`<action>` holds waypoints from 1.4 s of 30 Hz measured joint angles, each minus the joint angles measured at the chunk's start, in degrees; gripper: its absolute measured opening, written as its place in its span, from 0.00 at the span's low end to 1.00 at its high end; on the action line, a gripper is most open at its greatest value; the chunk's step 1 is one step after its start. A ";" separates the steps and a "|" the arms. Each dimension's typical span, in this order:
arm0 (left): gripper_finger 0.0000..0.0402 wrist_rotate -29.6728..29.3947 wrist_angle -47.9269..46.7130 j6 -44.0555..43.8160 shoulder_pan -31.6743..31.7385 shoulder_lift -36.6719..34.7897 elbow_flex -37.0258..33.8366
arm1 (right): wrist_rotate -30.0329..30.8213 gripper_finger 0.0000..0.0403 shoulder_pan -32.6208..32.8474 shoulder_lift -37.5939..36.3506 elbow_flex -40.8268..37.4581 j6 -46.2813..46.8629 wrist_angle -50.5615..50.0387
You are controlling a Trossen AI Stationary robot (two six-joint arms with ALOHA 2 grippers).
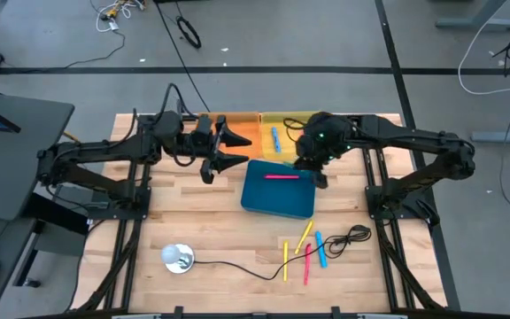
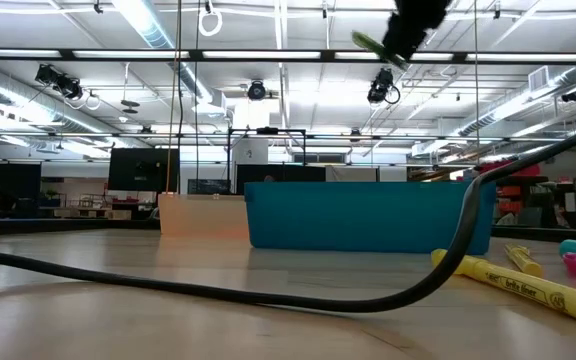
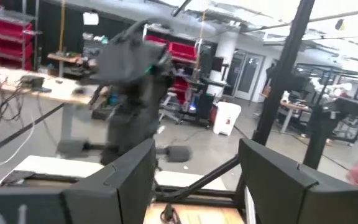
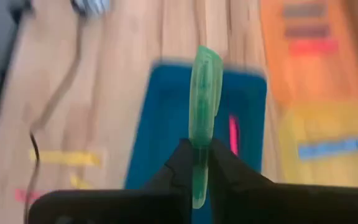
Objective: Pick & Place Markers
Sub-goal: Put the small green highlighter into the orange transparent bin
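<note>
One pink marker [image 1: 282, 176] (teal bin [image 1: 264, 204])

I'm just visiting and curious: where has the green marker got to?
The green marker is pinched in the right gripper, held in the air above the blue tray at mid-table, as the right wrist view shows.

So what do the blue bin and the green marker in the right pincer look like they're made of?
The blue bin looks like matte plastic: even teal colour, no grain, thin straight walls. The green marker, pinched upright in the right pincer, looks like glossy, slightly translucent plastic, though that view is blurred. Table is clearly light wood planks.
</note>
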 joint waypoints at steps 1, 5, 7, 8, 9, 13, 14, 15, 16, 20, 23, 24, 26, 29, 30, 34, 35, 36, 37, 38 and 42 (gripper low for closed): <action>0.59 -0.02 -0.34 -0.27 0.29 -0.16 -0.06 | -0.39 0.03 0.50 0.00 0.00 1.09 2.66; 0.59 -0.03 -0.04 -0.57 1.24 -0.55 -0.06 | -0.77 0.03 2.56 0.00 0.00 3.79 12.39; 0.59 -0.04 -0.33 -0.59 1.56 -1.00 -0.08 | -0.79 0.03 3.54 0.00 0.00 5.16 17.43; 0.59 -0.03 0.06 -0.60 1.68 -1.15 -0.06 | -0.71 0.03 3.95 0.00 0.00 5.84 19.77; 0.59 -0.01 0.14 -0.59 1.84 -1.26 -0.04 | -0.41 0.03 4.38 0.00 0.00 6.56 22.33; 0.59 0.88 0.21 0.28 2.13 -1.93 -0.04 | 1.76 0.03 5.82 0.00 0.00 7.10 31.82; 0.59 0.90 0.23 0.62 2.13 -1.98 -0.02 | 2.74 0.03 6.04 0.00 0.00 7.22 34.01; 0.59 0.90 0.19 0.88 2.13 -1.96 -0.02 | 3.45 0.03 6.19 0.00 0.00 7.43 36.20; 0.59 0.83 -0.03 1.29 2.13 -1.90 -0.02 | 4.06 0.03 6.26 0.00 0.00 7.72 38.53; 0.59 0.35 -0.02 2.14 2.11 -1.89 -0.02 | 5.24 0.03 6.24 0.00 0.00 9.38 45.43; 0.59 0.20 -0.08 2.27 2.13 -1.89 -0.02 | 5.24 0.03 6.22 0.00 0.00 10.17 48.85; 0.59 0.03 -0.06 2.35 2.13 -1.89 -0.02 | 5.23 0.03 6.22 0.00 0.00 10.59 49.72; 0.59 -0.99 -0.08 2.45 2.13 -1.89 -0.02 | 5.21 0.03 6.22 0.08 0.00 11.78 51.37; 0.59 -1.96 -0.06 2.47 2.13 -1.89 -0.02 | 5.04 0.03 6.22 0.31 0.02 12.83 52.87; 0.59 -2.17 -0.24 2.46 2.13 -1.89 0.12 | 5.00 0.03 6.22 0.33 0.02 12.87 53.22; 0.59 -2.30 -0.99 2.47 2.02 -1.82 1.97 | 4.71 0.03 6.22 0.66 0.07 12.89 53.49; 0.59 -2.72 -1.55 2.47 2.00 -1.84 2.42 | 4.72 0.03 6.23 0.70 0.07 12.89 53.33; 0.59 -3.21 -2.68 2.46 2.00 -1.84 2.88 | 4.69 0.03 6.26 0.81 0.07 12.89 53.45; 0.59 -3.53 -3.81 2.47 2.00 -1.83 3.32 | 4.65 0.03 6.33 1.04 0.07 12.90 54.04; 0.59 -3.62 -5.00 2.45 2.02 -1.78 3.91 | 4.63 0.03 6.47 1.18 0.07 13.04 54.50; 0.59 -3.67 -6.48 2.45 1.88 -1.52 5.92 | 4.58 0.03 7.28 2.27 0.07 12.91 56.01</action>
